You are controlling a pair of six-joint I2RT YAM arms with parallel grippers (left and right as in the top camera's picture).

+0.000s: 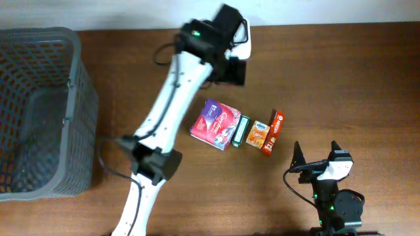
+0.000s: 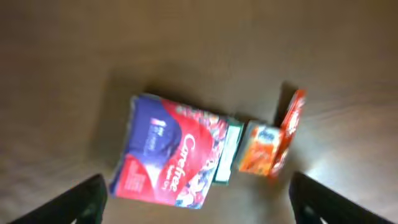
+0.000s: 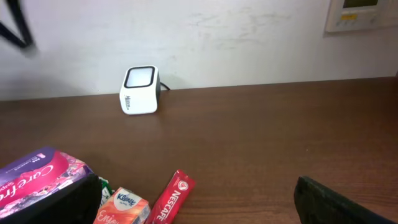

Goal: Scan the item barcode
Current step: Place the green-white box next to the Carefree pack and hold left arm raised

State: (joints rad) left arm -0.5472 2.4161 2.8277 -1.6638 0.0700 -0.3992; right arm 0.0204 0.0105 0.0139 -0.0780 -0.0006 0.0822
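Note:
Four items lie in a row mid-table: a purple-and-pink Carefree pack (image 1: 215,122) (image 2: 171,152), a slim green box (image 1: 242,130) (image 2: 226,154), an orange Kleenex pack (image 1: 258,134) (image 2: 261,148) and a red Nescafe stick (image 1: 273,131) (image 3: 172,198). A white cube scanner (image 3: 140,91) stands at the far edge by the wall. My left gripper (image 2: 199,205) hangs open high above the items, holding nothing. The view from it is blurred. My right gripper (image 1: 316,149) (image 3: 199,205) rests open near the front edge, right of the items, with nothing between its fingers.
A large grey mesh basket (image 1: 39,111) fills the table's left side. The left arm (image 1: 164,105) stretches diagonally from its base at the front toward the back wall. Bare brown wood lies to the right of the items.

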